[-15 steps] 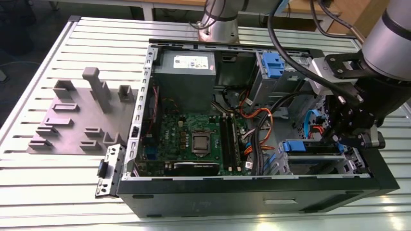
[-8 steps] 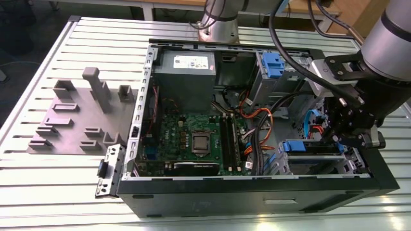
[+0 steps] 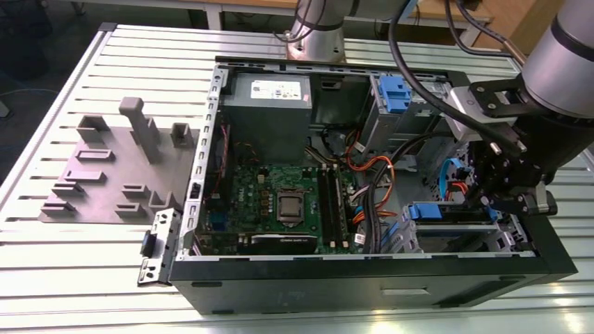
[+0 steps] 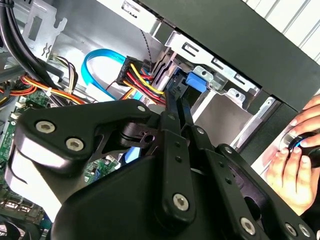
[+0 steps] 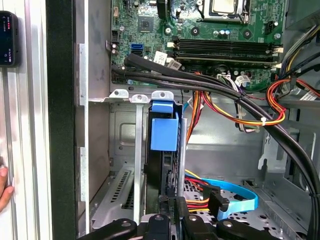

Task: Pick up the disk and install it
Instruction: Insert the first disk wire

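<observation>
The black fingers [image 5: 170, 220] were closed on the narrow edge of the disk [image 5: 164, 150], which stood on edge in the drive bay [image 5: 125, 150] at the corner of the open computer case [image 3: 371, 271], its blue plastic carrier tab uppermost. In the exterior view the gripper [image 3: 496, 198] pointed straight down into that bay from a thick grey arm [image 3: 571, 62], black cables looping above it. Beside the bay ran bundled orange, red and yellow wires [image 5: 235, 112] and a flat blue cable [image 5: 235, 192]; further into the case lay the green motherboard [image 3: 278, 198]. The case rested on a ribbed metal counter [image 3: 74, 139]. A person's hand [image 4: 295, 160] lay just outside the case wall.
</observation>
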Controlling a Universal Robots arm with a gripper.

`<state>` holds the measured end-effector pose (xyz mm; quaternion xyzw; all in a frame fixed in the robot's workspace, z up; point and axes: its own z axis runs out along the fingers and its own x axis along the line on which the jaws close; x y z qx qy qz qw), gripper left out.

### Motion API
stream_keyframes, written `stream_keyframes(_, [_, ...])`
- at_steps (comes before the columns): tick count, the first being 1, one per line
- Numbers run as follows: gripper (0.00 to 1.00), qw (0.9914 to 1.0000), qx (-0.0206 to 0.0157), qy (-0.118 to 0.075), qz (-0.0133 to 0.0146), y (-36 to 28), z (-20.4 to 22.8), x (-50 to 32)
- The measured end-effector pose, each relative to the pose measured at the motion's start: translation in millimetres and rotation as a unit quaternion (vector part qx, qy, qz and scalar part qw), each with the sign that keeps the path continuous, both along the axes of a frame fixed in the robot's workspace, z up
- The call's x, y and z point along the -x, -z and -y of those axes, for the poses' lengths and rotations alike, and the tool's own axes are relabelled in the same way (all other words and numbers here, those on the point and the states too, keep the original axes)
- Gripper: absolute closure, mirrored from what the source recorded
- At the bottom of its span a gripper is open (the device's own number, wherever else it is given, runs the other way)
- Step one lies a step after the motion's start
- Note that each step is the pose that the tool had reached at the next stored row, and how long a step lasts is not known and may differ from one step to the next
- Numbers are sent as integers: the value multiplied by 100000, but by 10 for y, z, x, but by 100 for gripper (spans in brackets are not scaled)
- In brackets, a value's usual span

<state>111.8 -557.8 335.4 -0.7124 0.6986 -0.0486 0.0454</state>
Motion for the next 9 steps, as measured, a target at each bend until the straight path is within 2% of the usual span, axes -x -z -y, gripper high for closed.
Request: stream_keyframes(9, [84,100000,13,104,5,15,11,1])
